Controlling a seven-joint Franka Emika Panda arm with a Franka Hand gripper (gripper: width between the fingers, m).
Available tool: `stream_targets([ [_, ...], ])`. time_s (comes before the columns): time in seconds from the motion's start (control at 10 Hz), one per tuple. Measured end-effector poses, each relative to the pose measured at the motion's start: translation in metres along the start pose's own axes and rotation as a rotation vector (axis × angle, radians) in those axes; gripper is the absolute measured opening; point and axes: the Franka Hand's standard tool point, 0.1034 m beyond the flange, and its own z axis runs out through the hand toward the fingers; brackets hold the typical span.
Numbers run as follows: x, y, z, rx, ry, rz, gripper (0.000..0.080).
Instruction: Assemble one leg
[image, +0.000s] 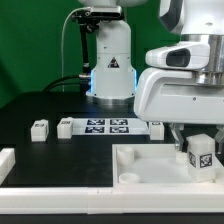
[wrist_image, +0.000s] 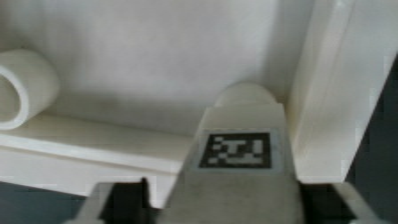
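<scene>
Fingers (image: 200, 166), still open, are closing on the leg (image: 200, 153) from both sides; it stands upright inside the tray (image: 140, 170), near a wall; a round socket (wrist_image: 25, 88) shows in one tray corner.

No words, brands or numbers can be read — only signs. The leg (wrist_image: 240, 140) between the jaws bears a black-and-white square marker tag; the marker board (image: 107, 126) carries several. A black triangle sign stands on the robot base (image: 112, 68).
</scene>
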Motion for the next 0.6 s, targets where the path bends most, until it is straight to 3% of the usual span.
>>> stream_targets([
  [0.1,-0.0006,0.0,0.0007,0.0,-0.002,0.049,0.0293],
  [0.3,-0.0008,0.0,0.0011,0.001,-0.002,0.083,0.0293],
  [0.6,-0.002,0.0018,0.0033,-0.003,-0.006,0.545,0.0293],
])
